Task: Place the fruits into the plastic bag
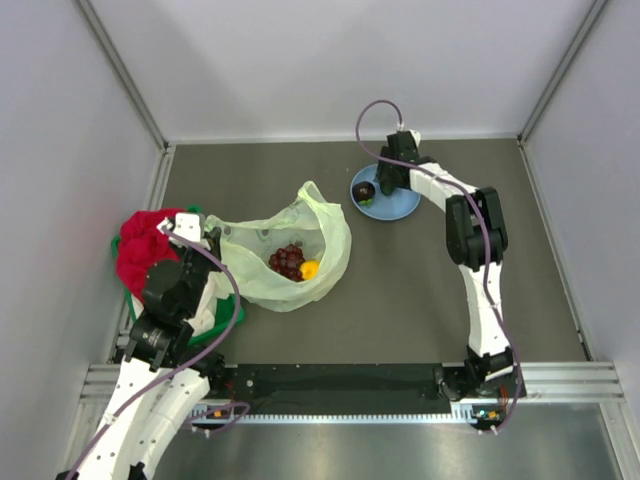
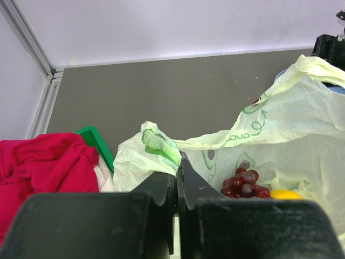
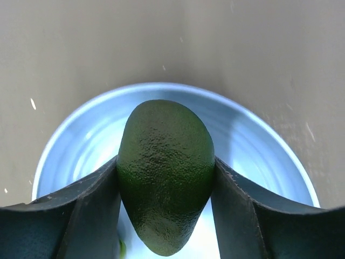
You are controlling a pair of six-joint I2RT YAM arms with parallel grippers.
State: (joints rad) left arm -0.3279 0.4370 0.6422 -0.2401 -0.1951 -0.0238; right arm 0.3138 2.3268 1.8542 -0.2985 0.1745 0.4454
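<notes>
The pale yellow-green plastic bag (image 1: 330, 235) lies open at centre left. The dark red grape bunch (image 1: 288, 261) and the orange-yellow citrus (image 1: 310, 269) lie inside it; the left wrist view shows the grapes (image 2: 245, 183) and citrus (image 2: 285, 194) too. My left gripper (image 2: 177, 167) is shut on the bag's edge (image 2: 156, 145) at its left side. My right gripper (image 3: 165, 183) is shut on the green avocado (image 3: 164, 205) over the blue plate (image 3: 259, 140). In the top view a small dark fruit (image 1: 365, 189) sits on the plate (image 1: 405, 207) beside the right gripper (image 1: 385, 187).
A red cloth (image 1: 145, 245) and white cloth lie in a green bin (image 2: 97, 141) at the left, just behind my left gripper. Walls and metal rails enclose the grey table on three sides.
</notes>
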